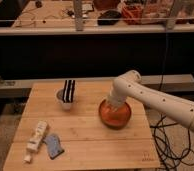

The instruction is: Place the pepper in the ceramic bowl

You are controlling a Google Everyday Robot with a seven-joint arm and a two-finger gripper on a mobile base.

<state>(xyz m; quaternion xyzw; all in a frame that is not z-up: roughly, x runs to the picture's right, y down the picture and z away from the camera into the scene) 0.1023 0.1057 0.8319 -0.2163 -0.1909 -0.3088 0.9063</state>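
— Orange ceramic bowl (117,120), location?
— Right half of the wooden table (90,135). White arm's gripper (112,106) sits inside it; open or closed, cannot tell.

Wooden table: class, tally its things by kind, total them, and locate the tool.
Vessels: 2, ceramic bowl, pale cup
Striped object: 1, in the cup
White bottle: 1
Blue-grey object: 1
Total: 5
Tool: at the ceramic bowl
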